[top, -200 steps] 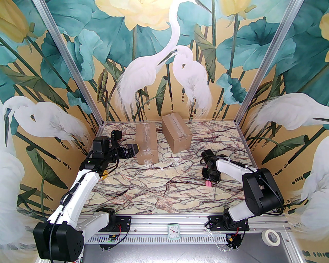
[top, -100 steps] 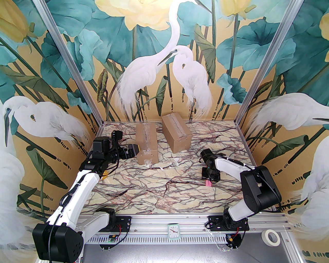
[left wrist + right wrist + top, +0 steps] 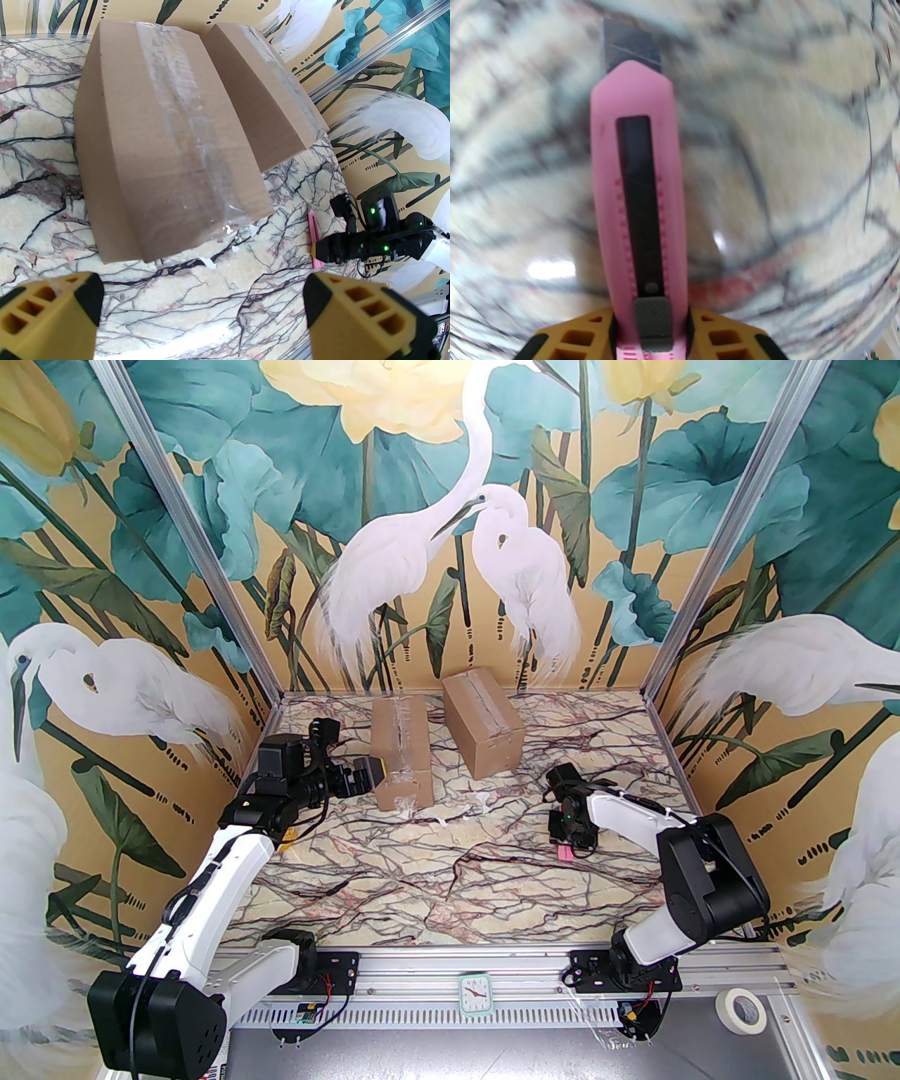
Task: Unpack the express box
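Two taped cardboard express boxes stand at the back of the marble table: the left box with crinkled clear tape along its top, and the right box. My left gripper is open, just left of the left box's near end, its yellow fingers wide apart. At the table's right, my right gripper is shut on a pink utility knife with its grey blade extended, low over the table.
Small white tape scraps lie on the marble in front of the left box. The painted walls close in the table on three sides. A small clock and a roll of masking tape sit on the near rail.
My right gripper has closed on the pink knife and drawn slightly back and left with it. The left gripper has edged a little right toward the left box.
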Motion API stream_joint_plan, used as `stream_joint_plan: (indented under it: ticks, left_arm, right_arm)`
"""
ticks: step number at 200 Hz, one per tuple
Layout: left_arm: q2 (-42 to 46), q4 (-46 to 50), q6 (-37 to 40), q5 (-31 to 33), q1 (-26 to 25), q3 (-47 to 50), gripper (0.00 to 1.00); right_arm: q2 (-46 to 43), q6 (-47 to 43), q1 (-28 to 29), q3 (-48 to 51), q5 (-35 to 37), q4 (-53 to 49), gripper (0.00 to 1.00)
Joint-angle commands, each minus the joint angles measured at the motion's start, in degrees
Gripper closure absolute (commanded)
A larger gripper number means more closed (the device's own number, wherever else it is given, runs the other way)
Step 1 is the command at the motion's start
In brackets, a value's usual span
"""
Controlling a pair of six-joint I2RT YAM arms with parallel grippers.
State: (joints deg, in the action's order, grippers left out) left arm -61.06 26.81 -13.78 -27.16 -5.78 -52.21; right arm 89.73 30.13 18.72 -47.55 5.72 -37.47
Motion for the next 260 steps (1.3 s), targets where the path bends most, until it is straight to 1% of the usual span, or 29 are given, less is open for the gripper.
stream_joint_plan:
  ticks: [1, 36, 56, 69, 91, 125, 150, 182, 203, 223, 260]
  left_arm:
    - [1.4, 1.83, 0.58, 0.14, -0.68, -2.78, 0.01]
    - [0.9, 4.17, 0.08, -1.84, -1.85, -5.57, 0.01]
    - [-0.34, 5.39, -0.78, -3.52, -3.78, -7.86, 0.01]
    - [-1.57, 6.27, -1.05, -4.04, -5.95, -9.8, 0.01]
    - [-4.32, 7.59, -1.11, -2.69, -11.03, -13.18, 0.01]
    - [-8.54, 5.18, -2.57, -0.84, -18.48, -15.67, 0.01]
    - [-12.02, 3.69, -2.91, -0.22, -21.92, -17.16, 0.01]
    - [-16.4, 2.16, -2.87, -0.96, -25.57, -19.3, 0.01]
    - [-18.63, 1.43, -2.83, -0.28, -27.03, -20.17, 0.02]
    - [-19.71, 0.63, -3.4, 0.87, -27.13, -20.35, 0.03]
    - [-20.86, -1.22, -4.02, -1.18, -27.13, -20.57, 0.07]
  right_arm:
    - [-2.31, -1.52, 1.49, -0.05, 1.48, 4.65, 0.7]
    - [-6.04, -5.09, 6.14, -1.45, 1.71, 5.47, 0.7]
    - [-9.66, -7.75, 9.62, -2.27, 2.4, 6.71, 0.7]
    - [-12.13, -9.66, 11.82, -2.69, 2.68, 8.08, 0.7]
    - [-15.74, -13.0, 15.15, -2.52, 3.15, 10.81, 0.71]
    - [-19.39, -17.12, 20.34, -3.15, 4.34, 14.18, 0.7]
    - [-20.73, -19.79, 23.66, -3.78, 5.44, 16.15, 0.7]
    - [-19.73, -22.97, 26.99, -5.79, 6.69, 16.54, 0.7]
    - [-18.92, -23.27, 28.18, -6.72, 6.72, 16.67, 0.7]
    - [-18.67, -23.36, 28.96, -6.66, 6.1, 17.36, 0.7]
    - [-18.75, -23.45, 29.27, -6.05, 3.92, 18.66, 0.7]
